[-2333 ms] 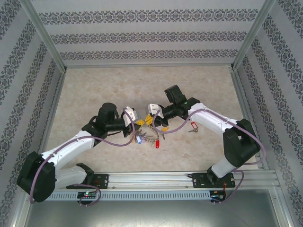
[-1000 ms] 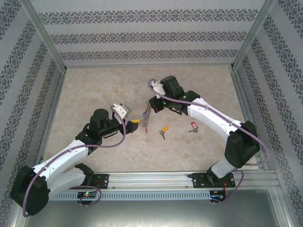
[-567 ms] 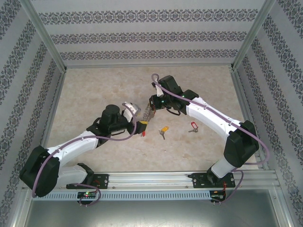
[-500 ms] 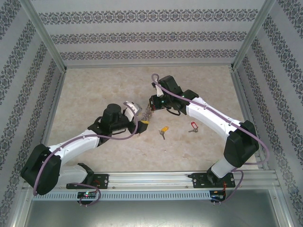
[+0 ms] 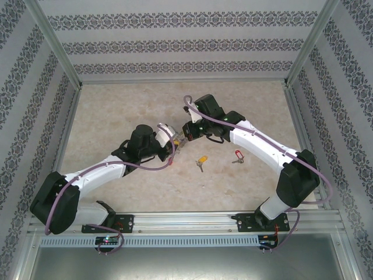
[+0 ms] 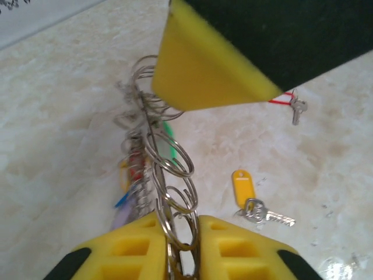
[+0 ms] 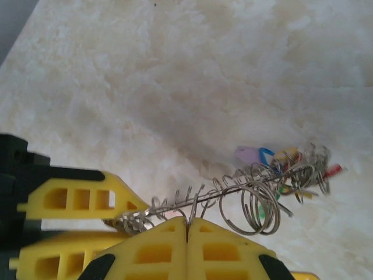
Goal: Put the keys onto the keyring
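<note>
Nearest you, a little right of the middle of the surface [image 5: 116, 111], the yellow-tagged key [image 5: 201, 160] lies flat. The red-tagged key [image 5: 236, 156] lies further right, apart from it. Just beyond them, your left tool [image 5: 169, 144] is pinched narrow on the wire of the keyring [image 5: 178, 140]. The keyring hangs from the left tool, with its small coloured tags bunched along it. In the left wrist view, the wire runs down between the yellow fingers [image 6: 128, 251]. Farther on, your right tool [image 5: 187, 132] is shut at the keyring, close to the left tool.
</note>
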Robot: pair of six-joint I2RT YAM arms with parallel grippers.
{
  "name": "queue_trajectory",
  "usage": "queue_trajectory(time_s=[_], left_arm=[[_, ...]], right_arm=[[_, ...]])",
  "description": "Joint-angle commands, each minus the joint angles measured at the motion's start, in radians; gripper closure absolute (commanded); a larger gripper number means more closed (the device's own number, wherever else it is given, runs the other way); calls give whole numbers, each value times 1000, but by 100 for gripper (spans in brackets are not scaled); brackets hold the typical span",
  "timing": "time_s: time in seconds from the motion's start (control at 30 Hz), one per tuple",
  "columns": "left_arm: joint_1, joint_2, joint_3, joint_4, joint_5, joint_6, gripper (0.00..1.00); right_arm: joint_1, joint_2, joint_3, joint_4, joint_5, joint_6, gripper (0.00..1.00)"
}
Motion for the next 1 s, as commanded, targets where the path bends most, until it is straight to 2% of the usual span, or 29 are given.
queue_trajectory(time_s=[0.0, 0.07, 0.47, 0.6, 0.8, 0.97], left_arm=[[-11, -29, 25, -49, -22, 77, 93], [-12, -38, 25, -68, -22, 112, 100], [-11, -49, 20, -100, -37, 184, 100], [-10, -56, 23, -124, -17, 230, 100], [-10, -60, 44, -175, 36, 287, 100], [-10, -70, 35, -154, 13, 285, 100]], right_arm=[[7, -37, 25, -66, -45, -123, 100], [4, -29, 35, -112, -49, -162, 100], [0, 48, 110, -390, -143, -326, 100], [-13, 69, 132, -435, -110, -345, 100], [-52, 108, 188, -537, -216, -433, 100], [-53, 140, 198, -583, -294, -441, 100]])
